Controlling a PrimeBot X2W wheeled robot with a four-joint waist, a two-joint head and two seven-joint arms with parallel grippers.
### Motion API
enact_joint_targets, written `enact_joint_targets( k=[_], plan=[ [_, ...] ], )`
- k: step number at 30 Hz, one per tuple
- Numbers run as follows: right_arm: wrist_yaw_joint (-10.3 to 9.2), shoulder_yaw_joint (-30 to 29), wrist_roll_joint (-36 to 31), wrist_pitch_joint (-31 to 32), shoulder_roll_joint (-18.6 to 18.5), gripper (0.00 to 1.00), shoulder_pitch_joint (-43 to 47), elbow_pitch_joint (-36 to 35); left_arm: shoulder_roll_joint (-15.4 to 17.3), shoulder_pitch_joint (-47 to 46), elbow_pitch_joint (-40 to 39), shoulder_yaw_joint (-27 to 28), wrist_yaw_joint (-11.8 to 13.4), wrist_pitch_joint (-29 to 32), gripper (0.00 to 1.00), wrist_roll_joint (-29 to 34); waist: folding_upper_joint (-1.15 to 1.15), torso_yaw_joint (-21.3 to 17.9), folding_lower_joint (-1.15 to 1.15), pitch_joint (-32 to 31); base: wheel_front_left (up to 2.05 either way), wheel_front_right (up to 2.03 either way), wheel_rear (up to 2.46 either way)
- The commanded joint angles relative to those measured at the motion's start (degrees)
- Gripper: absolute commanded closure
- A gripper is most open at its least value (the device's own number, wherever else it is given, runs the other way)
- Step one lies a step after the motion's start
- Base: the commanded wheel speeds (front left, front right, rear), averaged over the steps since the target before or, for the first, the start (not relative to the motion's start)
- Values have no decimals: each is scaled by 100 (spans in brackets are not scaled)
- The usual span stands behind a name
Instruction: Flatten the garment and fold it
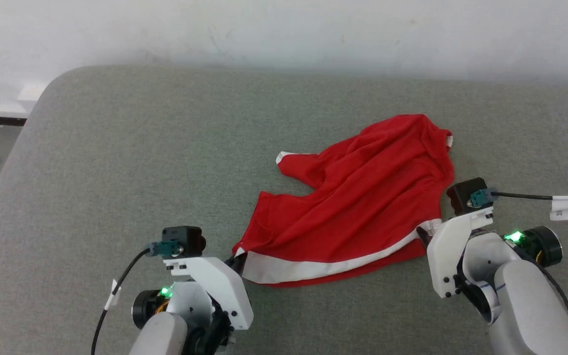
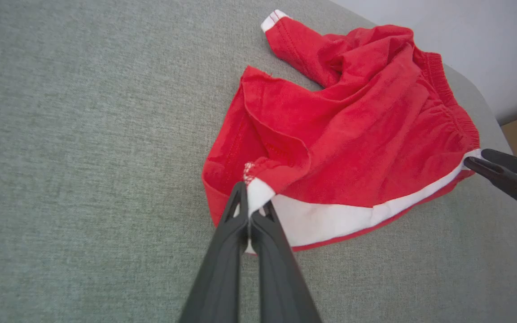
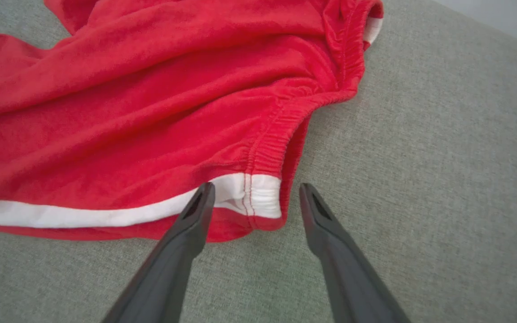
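The garment (image 1: 358, 202), bright red shorts with a white side stripe, lies crumpled on the grey cushioned surface (image 1: 165, 162). My left gripper (image 2: 249, 214) is shut on the white corner of the garment (image 2: 330, 148) at its near left end. My right gripper (image 3: 255, 195) stands open around the white-striped waistband corner of the garment (image 3: 151, 116), one finger over the stripe and the other on the bare cushion. In the head view the left gripper (image 1: 237, 259) sits at the garment's lower left corner and the right gripper (image 1: 424, 234) at its lower right corner.
The grey cushion's rounded far-left corner (image 1: 52, 84) drops off toward the floor, and a pale wall (image 1: 284, 29) runs behind the cushion. A black cable with a white tag (image 1: 562, 207) trails off to the right from the right wrist camera.
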Motion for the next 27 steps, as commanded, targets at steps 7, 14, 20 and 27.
enact_joint_targets(
  k=[7,14,20,27],
  plan=[
    [-6,112,-88,-70,-129,0,-394,654,-60,-47,46,-161,34,-116,100,-65,-1,177,0,186,0,0,0],
    [-6,251,83,-109,-112,100,-483,829,-75,-52,111,-188,55,-197,100,-122,-1,165,0,160,0,0,0],
    [-6,334,559,-154,-151,100,-414,603,-75,-50,56,-111,27,-368,100,-221,-1,85,0,-17,0,0,0],
    [-6,187,2017,273,-349,100,-536,-298,35,-445,-354,373,-55,-577,100,-622,-1,-82,0,-351,0,0,0]
  ],
)
